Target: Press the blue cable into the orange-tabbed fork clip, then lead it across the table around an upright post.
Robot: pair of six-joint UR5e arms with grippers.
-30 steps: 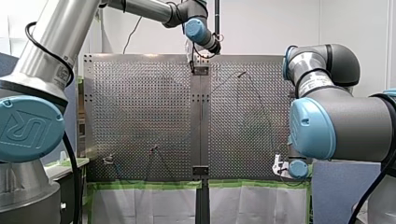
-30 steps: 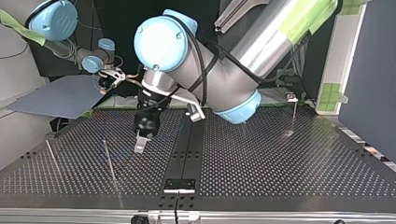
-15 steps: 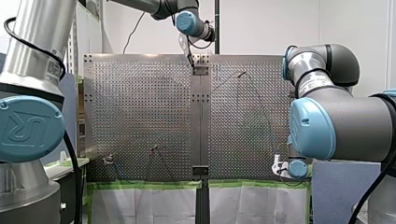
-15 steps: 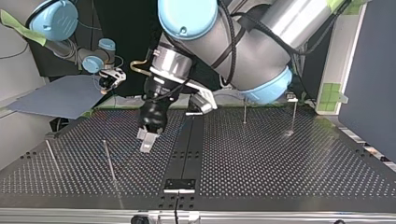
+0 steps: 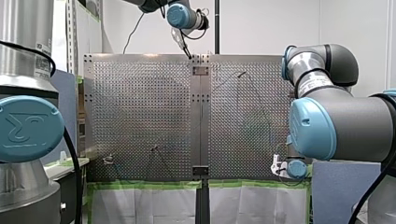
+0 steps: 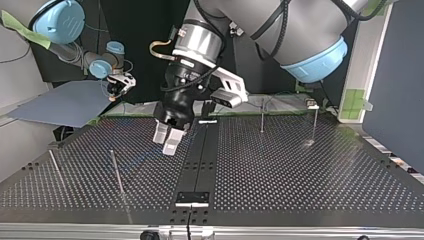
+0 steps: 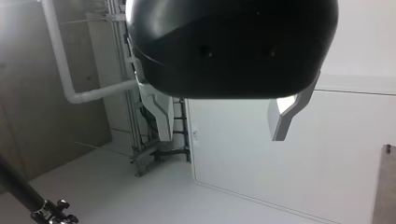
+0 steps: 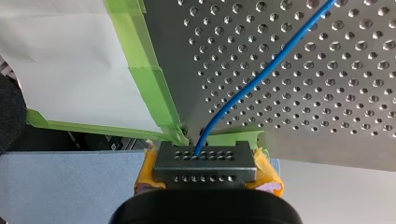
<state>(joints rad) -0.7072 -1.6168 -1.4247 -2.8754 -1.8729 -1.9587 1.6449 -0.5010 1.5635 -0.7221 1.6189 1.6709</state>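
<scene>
Your right gripper (image 8: 205, 156) is clamped on the blue cable (image 8: 261, 74) just off a corner of the perforated table (image 8: 327, 93), beside the green tape (image 8: 140, 60). Its yellow pads (image 8: 267, 173) flank the metal finger plates, and the cable comes out from between them and runs away over the holes. Your left gripper (image 6: 168, 139) hangs above the table near its dark centre strip, and its fingers (image 7: 161, 114) are wide apart with nothing between them. You cannot pick out the orange-tabbed fork clip in any view, so whether the cable is pressed home cannot be told. With one gripper anchoring the cable and the other free, your left arm is on the move. Next you would likely bring the left gripper down onto the loose run, close on it without kinking it, and carry it round one of the upright posts (image 6: 116, 170). One marking is the maker's logo on the blue joint cap (image 5: 30, 128), turned and not legible; small printed labels show on the arms too.
</scene>
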